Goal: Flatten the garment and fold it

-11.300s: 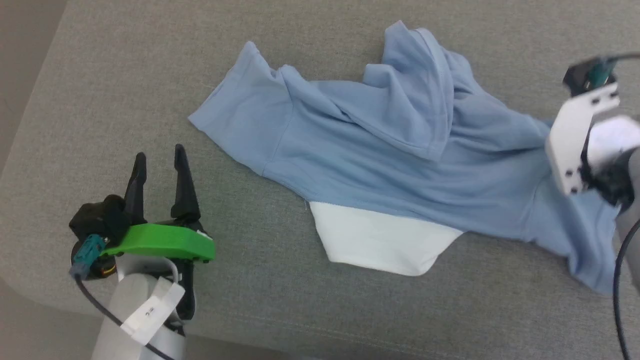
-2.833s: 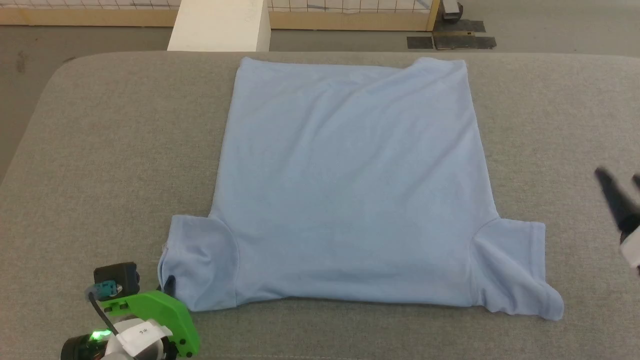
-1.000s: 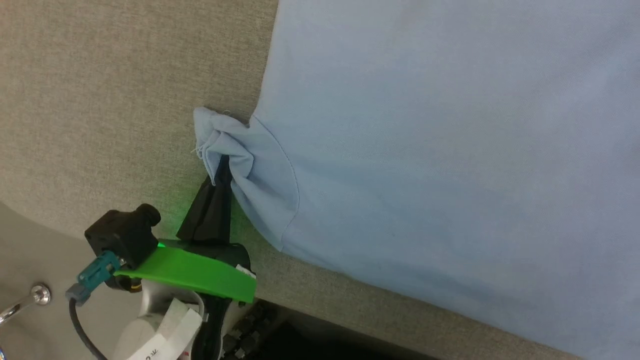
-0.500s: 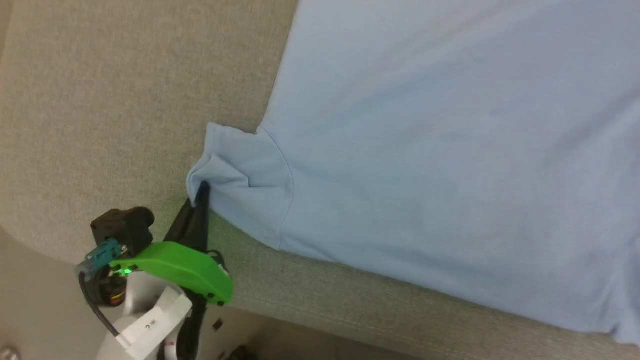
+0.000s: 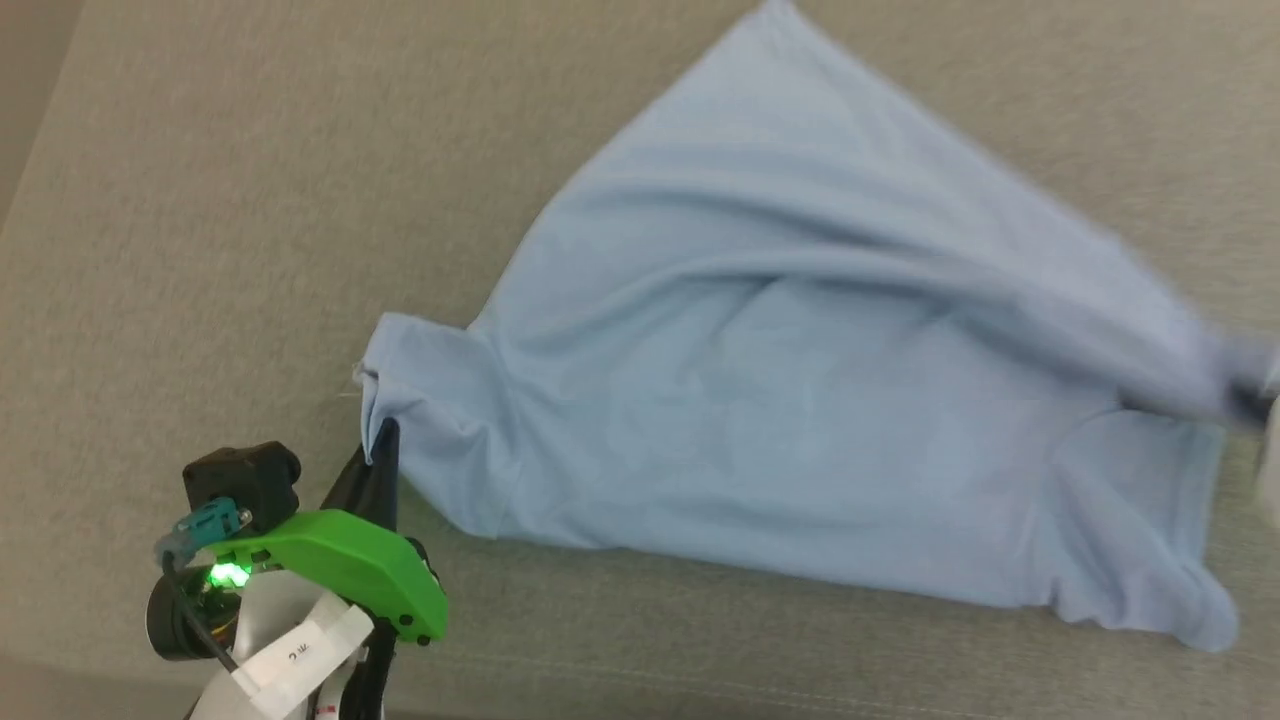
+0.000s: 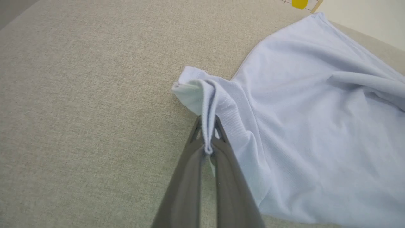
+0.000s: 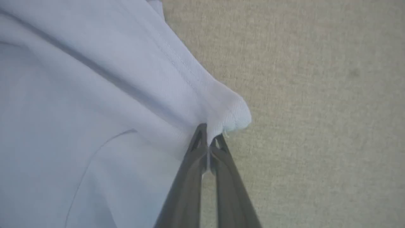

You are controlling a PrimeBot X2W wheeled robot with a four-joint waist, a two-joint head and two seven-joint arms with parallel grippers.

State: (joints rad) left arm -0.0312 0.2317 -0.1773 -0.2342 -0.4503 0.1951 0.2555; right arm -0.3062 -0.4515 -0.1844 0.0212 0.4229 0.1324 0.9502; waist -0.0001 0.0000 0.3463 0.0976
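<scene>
Left wrist view: garment (image 6: 300,110), light limp knit (probably stretches); left gripper (image 6: 208,126) pinching sleeve hem, right gripper (image 7: 210,132) clamping opposite edge; grip hems.

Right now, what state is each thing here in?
Shirt: unfolded, creased, lying on the grey cushion, pinched at two sides.
Left fingers: shut on the edge of a shirt sleeve.
Right fingers: shut on a bunched bit of the shirt's edge.
</scene>
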